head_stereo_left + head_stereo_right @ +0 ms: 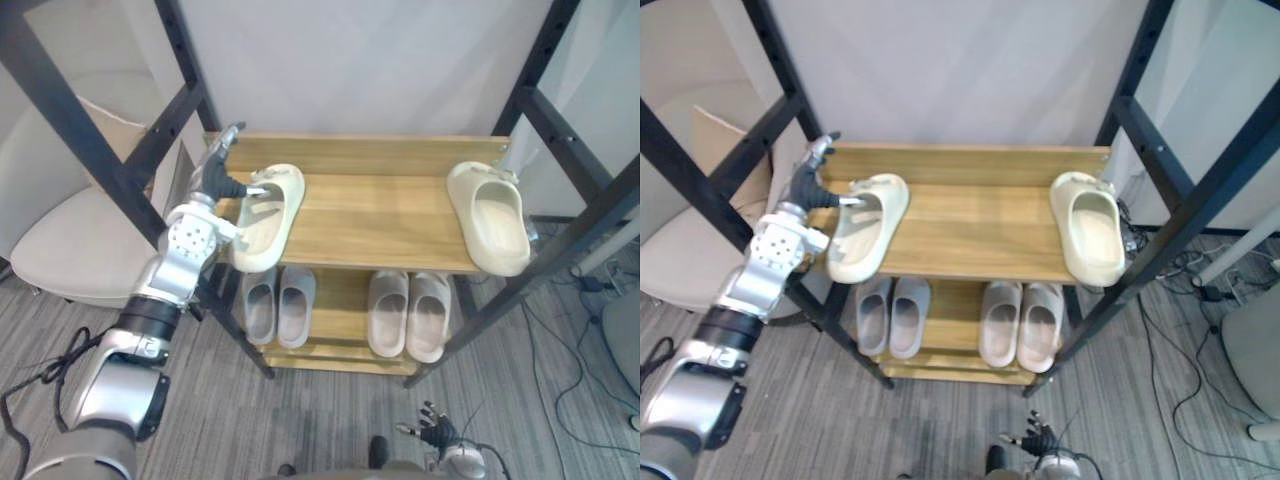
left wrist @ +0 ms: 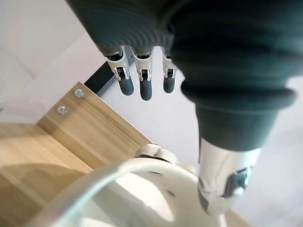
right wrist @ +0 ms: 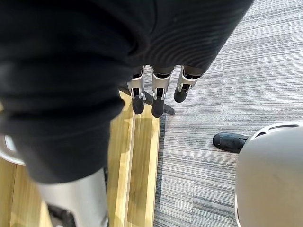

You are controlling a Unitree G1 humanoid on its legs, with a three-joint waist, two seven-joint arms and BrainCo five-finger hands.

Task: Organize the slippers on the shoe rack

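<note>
1. The left slipper (image 1: pixel 268 215), cream and probably moulded foam, should be light, springy and a little slick. Its strap or side wall looks the best hold.
2. It lies centre-left in frame on the top shelf (image 1: pixel 380 210), one end at the front edge; the right slipper (image 1: pixel 490 215) lies at right.
3. The left hand (image 1: pixel 210 180) is spread, fingers straight, thumb by the strap, gripping nothing. The right hand (image 1: pixel 437 431) hangs slack and empty at the bottom of the frame.
4. The wood is smooth, and black posts (image 1: pixel 560 130) stand close — little side room.

Wooden shoe rack (image 1: pixel 380 215), at least three shelves. Top shelf: cream slipper (image 1: pixel 268 215) at left end, second cream slipper (image 1: pixel 492 215) at right end, both heels overhanging the front edge. Next shelf down: grey pair (image 1: pixel 278 305) beside beige pair (image 1: pixel 410 312).
</note>
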